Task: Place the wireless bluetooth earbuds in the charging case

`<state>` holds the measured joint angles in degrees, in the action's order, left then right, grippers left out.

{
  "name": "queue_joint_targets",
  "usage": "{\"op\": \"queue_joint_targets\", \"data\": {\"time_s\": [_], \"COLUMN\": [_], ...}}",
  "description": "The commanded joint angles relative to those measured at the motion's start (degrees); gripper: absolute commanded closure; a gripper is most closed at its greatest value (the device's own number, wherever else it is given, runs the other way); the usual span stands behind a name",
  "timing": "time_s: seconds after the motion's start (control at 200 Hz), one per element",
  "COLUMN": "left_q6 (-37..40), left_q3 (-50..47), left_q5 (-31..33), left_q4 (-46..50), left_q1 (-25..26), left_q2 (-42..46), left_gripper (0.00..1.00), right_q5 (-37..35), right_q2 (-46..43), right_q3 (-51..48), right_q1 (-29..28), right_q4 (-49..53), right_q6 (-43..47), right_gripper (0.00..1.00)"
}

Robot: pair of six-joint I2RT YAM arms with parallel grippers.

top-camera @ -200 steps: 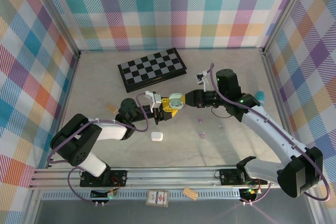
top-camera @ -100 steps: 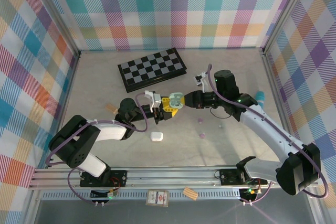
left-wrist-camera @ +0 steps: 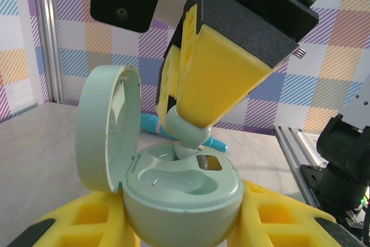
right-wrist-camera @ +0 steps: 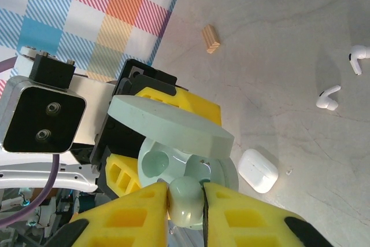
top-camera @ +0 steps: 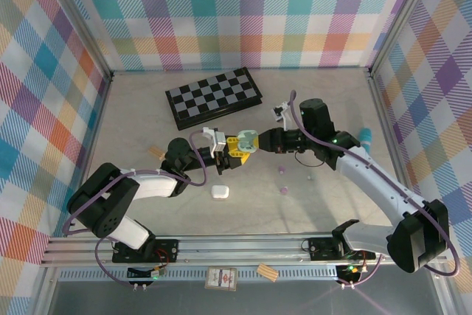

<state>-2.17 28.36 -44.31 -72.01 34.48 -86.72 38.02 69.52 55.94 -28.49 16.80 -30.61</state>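
Item: mint-green earbud. Tiny, light, glossy, likely slippery. The right gripper pinches it by its rounded head, its tip at a socket of the open mint case. The left gripper is clamped on the case's base.

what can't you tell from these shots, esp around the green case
- Left wrist view: how deep the mint earbud sits in the mint case; the right gripper covers its top, the slot rim its tip.
- Right wrist view: the slot below that bud, hidden by the bud itself.
- Top view: the pale speck beside the lilac buds, too small to identify.
- Left wrist view: the teal item behind the case, mostly covered by it.
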Motion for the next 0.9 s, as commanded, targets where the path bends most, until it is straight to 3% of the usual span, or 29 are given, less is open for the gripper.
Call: {"op": "queue_joint_targets", "data": {"time_s": [0.0, 0.495, 0.695, 0.895], "left_q6": [-0.51, 0.31, 0.33, 0.32], "left_q3": [1.17, -0.12, -1.26, -2.40], "left_q5": [-1.73, -0.58, 0.18, 0.11], "left_q4": [-3.76, -3.94, -4.10, -4.11], "left_q1": [0.72, 0.77, -0.32, -1.77], "left_q2": [2.02, 2.42, 2.78, 4.28], "left_gripper": [0.68, 0.68, 0.68, 0.68], "right_q5": [0.02, -1.76, -6.71, -15.57], "right_q2": [1.26, -2.46, -9.22, -15.23], "right_q3": [1.35, 2.12, -1.26, -6.95], "right_q1": [0.32, 0.29, 0.91, 4.53], "right_q4": [2.10, 3.85, 4.07, 4.75], "right_q6": [1.38, 3.99, 5.71, 1.61], "right_gripper": [0.78, 0.46, 0.42, 0.41]}}
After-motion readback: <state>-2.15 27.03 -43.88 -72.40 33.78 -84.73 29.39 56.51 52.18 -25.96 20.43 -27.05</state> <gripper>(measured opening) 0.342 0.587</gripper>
